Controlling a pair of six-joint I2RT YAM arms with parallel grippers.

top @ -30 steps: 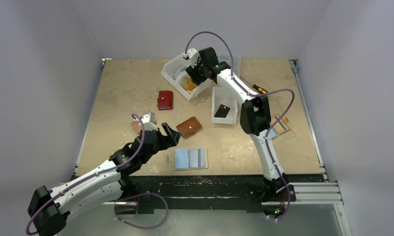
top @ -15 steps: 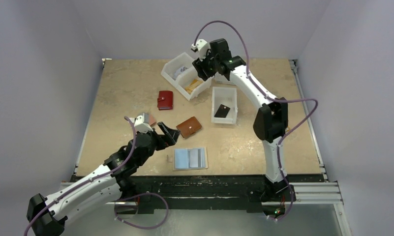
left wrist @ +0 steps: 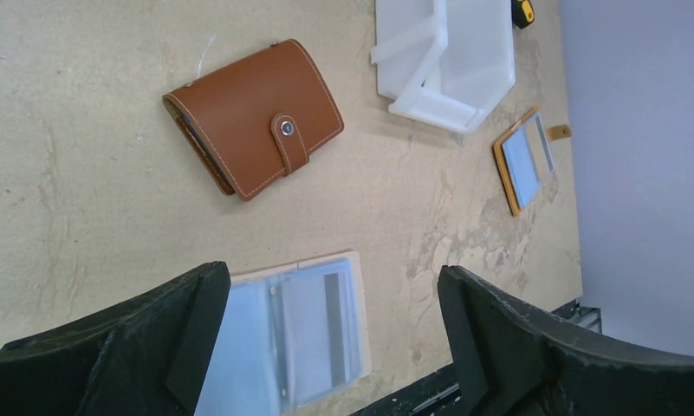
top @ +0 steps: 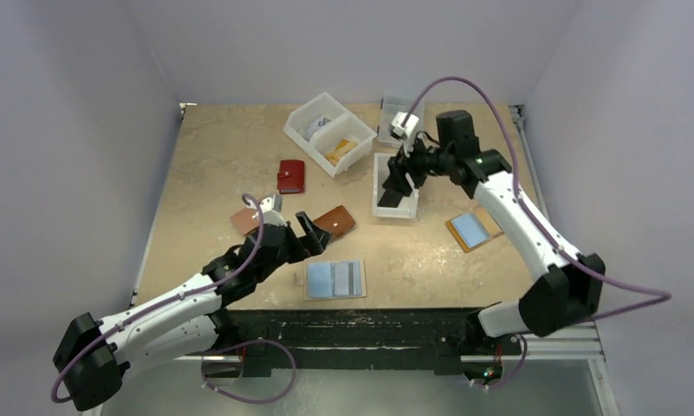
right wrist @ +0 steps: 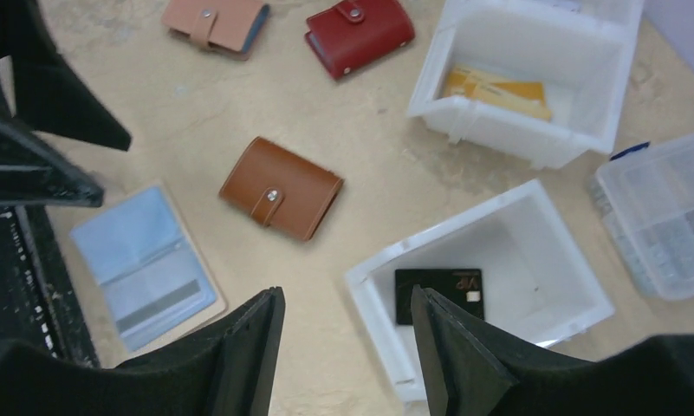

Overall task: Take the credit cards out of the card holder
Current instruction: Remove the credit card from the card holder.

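Observation:
The card holder (top: 334,279) lies open near the table's front edge, its clear blue sleeves showing credit cards, one with a grey stripe (left wrist: 333,334). My left gripper (top: 304,230) hovers just left and behind it, jaws wide open and empty; in the left wrist view the left gripper (left wrist: 330,295) frames the holder (left wrist: 300,334). My right gripper (right wrist: 347,303) stands open and empty above the near rim of a single white bin (right wrist: 447,232). A black credit card (right wrist: 438,295) lies flat inside that bin. The holder (right wrist: 144,264) also shows in the right wrist view.
A closed brown wallet (top: 334,223), a red one (top: 291,176) and a pink one (top: 242,221) lie mid-table. At the back stand a white double bin (top: 301,121) with yellow cards and a clear box (top: 393,111). An orange open holder (top: 471,230) lies right.
My right arm has swung from the double bin at the back to over the single bin, uncovering the orange holder. The left gripper's jaws have stayed wide open and shifted slightly.

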